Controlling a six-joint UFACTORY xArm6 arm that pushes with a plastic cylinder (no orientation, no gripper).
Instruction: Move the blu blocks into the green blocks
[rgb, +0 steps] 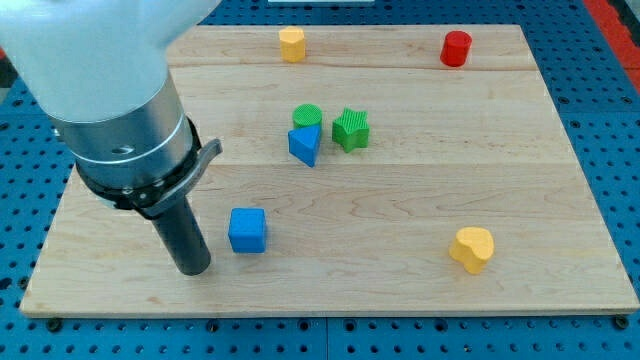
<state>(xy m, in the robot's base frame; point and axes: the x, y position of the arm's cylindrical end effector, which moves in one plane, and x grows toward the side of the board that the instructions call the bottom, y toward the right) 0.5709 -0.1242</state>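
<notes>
A blue cube (247, 230) sits on the wooden board at the view's lower left. My tip (193, 270) rests on the board just left of and slightly below this cube, a small gap apart. A blue triangular block (305, 145) sits near the board's middle, touching a green round block (308, 116) just above it. A green star-shaped block (351, 129) stands right beside them on the view's right.
A yellow block (292, 44) sits at the view's top centre and a red cylinder (455, 48) at the top right. A yellow heart-shaped block (472, 249) lies at the lower right. The board's bottom edge (320, 312) runs close below my tip.
</notes>
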